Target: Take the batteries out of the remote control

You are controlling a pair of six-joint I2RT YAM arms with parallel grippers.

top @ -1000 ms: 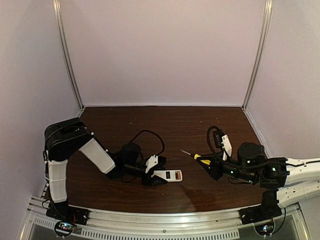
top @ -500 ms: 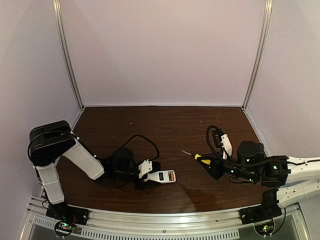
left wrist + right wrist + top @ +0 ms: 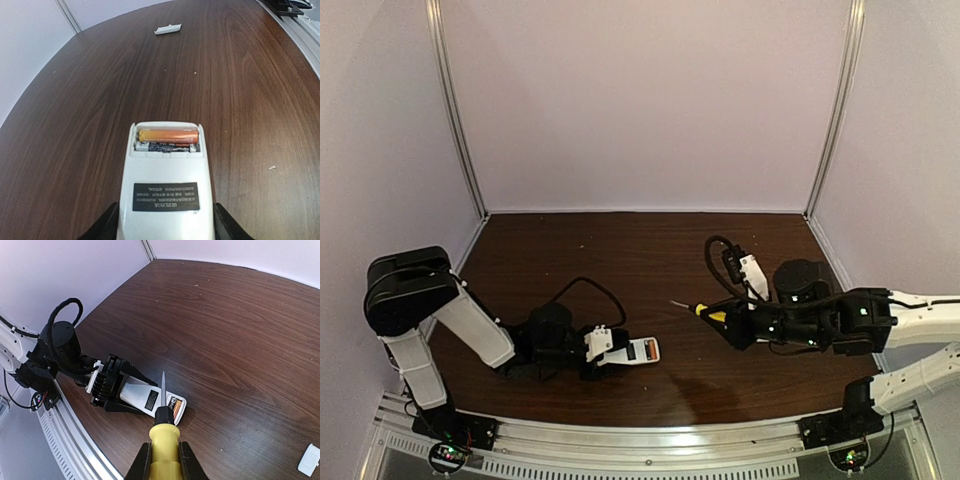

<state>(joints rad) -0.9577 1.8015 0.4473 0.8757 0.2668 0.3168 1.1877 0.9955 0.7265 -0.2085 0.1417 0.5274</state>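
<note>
The white remote control [image 3: 632,352] lies back-up on the dark table, its compartment open. Two batteries [image 3: 168,136] lie side by side in it, one showing orange, the other its dark printed side; they also show in the right wrist view [image 3: 176,405]. My left gripper [image 3: 165,227] is shut on the remote's [image 3: 167,200] near end, low on the table [image 3: 608,355]. My right gripper [image 3: 163,460] is shut on the yellow-handled screwdriver [image 3: 164,437]. The screwdriver's tip hovers over the remote [image 3: 142,397], apart from it. In the top view the screwdriver [image 3: 705,312] sits right of the remote.
The small white cover piece [image 3: 167,29] lies apart on the wood, far beyond the remote; it shows at the right wrist view's lower right [image 3: 310,459]. The aluminium rail [image 3: 650,440] runs along the near edge. Pale walls enclose the table.
My left arm has drawn the remote to the left. My right arm has moved left with the screwdriver, closer to the remote.
</note>
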